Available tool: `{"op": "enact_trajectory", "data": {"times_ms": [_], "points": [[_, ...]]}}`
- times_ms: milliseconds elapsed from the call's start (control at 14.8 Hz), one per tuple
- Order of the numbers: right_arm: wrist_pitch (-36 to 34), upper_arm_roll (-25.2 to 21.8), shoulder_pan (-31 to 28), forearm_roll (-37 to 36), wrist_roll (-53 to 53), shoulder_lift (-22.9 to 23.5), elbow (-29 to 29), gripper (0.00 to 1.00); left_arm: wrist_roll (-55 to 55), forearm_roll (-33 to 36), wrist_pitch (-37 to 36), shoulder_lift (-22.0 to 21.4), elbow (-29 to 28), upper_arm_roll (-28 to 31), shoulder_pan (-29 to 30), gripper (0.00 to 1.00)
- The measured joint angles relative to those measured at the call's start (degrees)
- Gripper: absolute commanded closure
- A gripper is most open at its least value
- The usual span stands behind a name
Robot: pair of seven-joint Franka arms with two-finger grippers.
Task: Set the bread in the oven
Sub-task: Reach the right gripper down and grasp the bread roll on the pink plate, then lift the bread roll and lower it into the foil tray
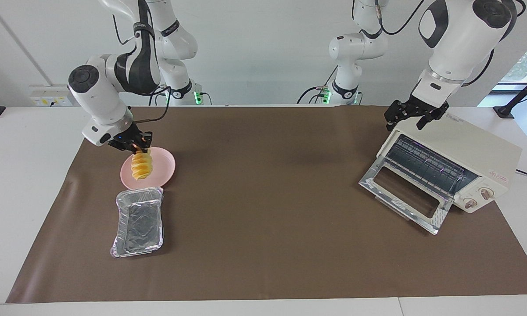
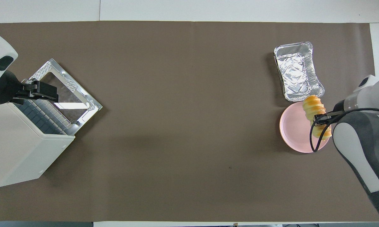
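With the oven (image 1: 447, 169) door dropped fully open, the wire rack inside is exposed and the glass door lies flat on the brown mat (image 1: 263, 210) in front of it. Oven sits at the left arm's end of the table, angled, 2 knobs on the front panel beside the opening.

Right gripper (image 1: 137, 147) is over the pink plate (image 1: 160, 169) w/ jaws clamped on the bread (image 1: 141, 166) — grip is near the middle of the loaf, which sticks out on both sides of the fingers. It is held clear above the plate. In the overhead view the bread (image 2: 314, 110) shows tilted over the plate (image 2: 295, 132), gripper (image 2: 321, 119) across it near the middle.

Left gripper (image 1: 410, 115) is over the oven's top edge, above the open cavity. Jaws look apart, holding nothing — overhead view shows the gripper (image 2: 45, 91) above the rack/door hinge area, no contact w/ the oven that I can confirm.

Foil tray (image 1: 138, 221) lies just beside the plate, farther from the robots than it, at the right arm's end. Bread and oven are well apart — opposite ends of the mat.
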Motion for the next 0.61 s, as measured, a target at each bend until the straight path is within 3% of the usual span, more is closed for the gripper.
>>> {"op": "enact_trajectory", "data": {"times_ms": [270, 608], "points": [[1.26, 0.01, -0.05, -0.07, -1.61, 3.1, 6.83, 0.67, 0.0, 0.0, 0.0, 0.0, 0.0, 0.0, 0.0, 0.0], [9.25, -0.38, -0.95, -0.08, -6.44, 13.48, 15.33, 0.66, 0.0, 0.0, 0.0, 0.0, 0.0, 0.0, 0.0, 0.0]]}}
